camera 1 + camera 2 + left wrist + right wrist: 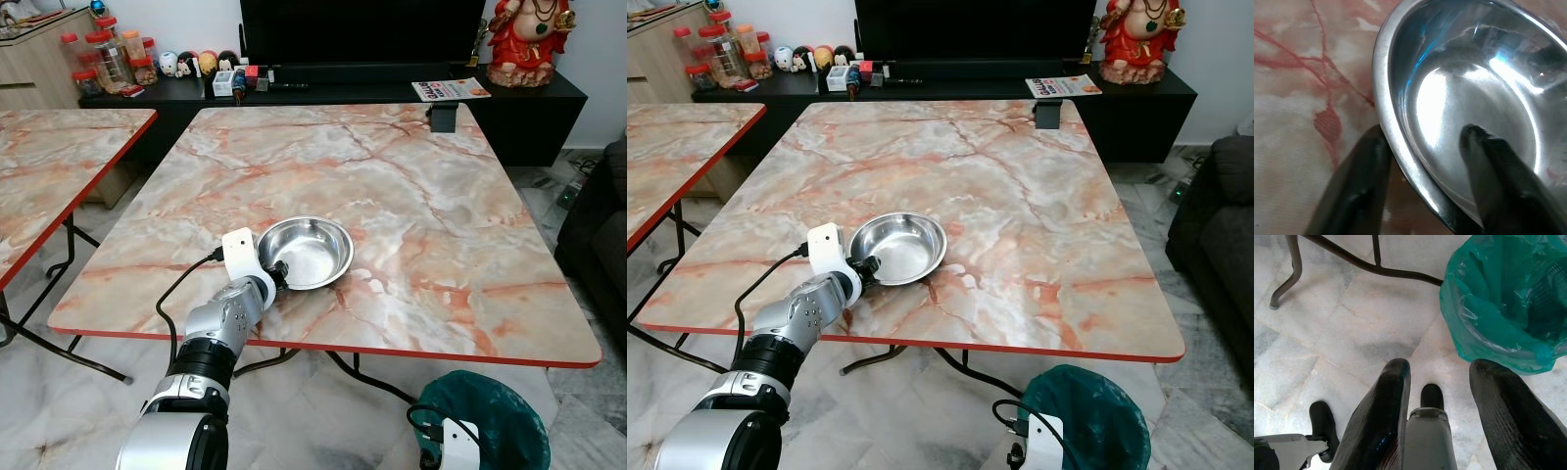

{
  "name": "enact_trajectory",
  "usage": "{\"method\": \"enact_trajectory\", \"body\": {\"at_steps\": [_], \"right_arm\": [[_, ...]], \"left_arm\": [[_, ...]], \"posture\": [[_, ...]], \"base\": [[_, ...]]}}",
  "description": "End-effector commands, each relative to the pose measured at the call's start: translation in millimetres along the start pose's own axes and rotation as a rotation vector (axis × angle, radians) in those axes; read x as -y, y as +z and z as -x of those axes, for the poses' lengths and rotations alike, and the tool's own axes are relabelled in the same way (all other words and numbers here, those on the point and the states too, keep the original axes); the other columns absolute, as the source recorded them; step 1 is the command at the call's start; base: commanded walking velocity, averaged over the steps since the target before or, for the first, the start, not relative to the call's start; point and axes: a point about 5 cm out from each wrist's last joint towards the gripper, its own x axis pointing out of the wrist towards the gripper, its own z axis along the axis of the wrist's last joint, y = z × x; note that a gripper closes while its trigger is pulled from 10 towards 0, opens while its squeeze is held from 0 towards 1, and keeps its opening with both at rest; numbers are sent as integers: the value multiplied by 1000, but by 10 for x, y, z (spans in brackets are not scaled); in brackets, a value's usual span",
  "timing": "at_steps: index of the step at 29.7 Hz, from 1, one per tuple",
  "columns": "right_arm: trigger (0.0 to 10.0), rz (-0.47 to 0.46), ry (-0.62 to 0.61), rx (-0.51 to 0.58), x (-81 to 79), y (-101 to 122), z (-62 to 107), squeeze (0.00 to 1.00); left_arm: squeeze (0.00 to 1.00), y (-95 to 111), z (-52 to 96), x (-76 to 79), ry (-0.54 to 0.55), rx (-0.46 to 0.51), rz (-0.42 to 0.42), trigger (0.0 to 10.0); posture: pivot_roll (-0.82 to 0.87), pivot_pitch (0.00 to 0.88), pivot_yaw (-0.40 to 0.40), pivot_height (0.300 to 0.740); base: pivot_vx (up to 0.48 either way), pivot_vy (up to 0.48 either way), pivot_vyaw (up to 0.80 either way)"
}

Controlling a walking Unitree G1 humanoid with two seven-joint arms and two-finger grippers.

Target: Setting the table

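Observation:
A shiny steel bowl (306,250) sits upright and empty near the front edge of the marble-patterned table (441,176). My left gripper (277,274) reaches over that front edge to the bowl's near-left rim. In the left wrist view the bowl (1474,83) is close up and my left gripper (1422,134) is open. It straddles the rim, with one finger (1364,171) outside against the wall and the other inside the bowl. My right gripper (1440,367) hangs open low over the floor, holding nothing.
A green-lined bin (490,416) stands on the floor under the table's front right corner, beside my right arm. A second marble table (49,157) is at the left. Behind are a black TV cabinet (343,93) with jars and figurines, and a small black object (443,117) at the table's far edge.

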Motion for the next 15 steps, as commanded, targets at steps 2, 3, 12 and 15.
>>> {"method": "enact_trajectory", "body": {"at_steps": [2, 3, 12, 15], "right_arm": [[10000, -6, 5, 9, -31, 30, -6, 0], [10000, -6, 5, 9, -31, 31, -7, 0], [10000, -7, 6, 6, -34, 27, -6, 0], [10000, -9, 4, 5, -26, 23, -5, 0]], "left_arm": [[0, -13, 7, -27, 11, -14, -12, 0], [0, -15, 8, -26, 6, -17, -14, 0], [0, -31, 19, -46, -26, -38, -48, 10000], [0, -13, 41, -60, -40, -37, -61, 10000]], "posture": [[34, 0, 67, 740], [34, 0, 66, 740], [36, 0, 66, 740], [37, 0, 67, 740]], "base": [[0, 0, 0], [0, 0, 0], [0, 0, 0], [0, 0, 0]]}}
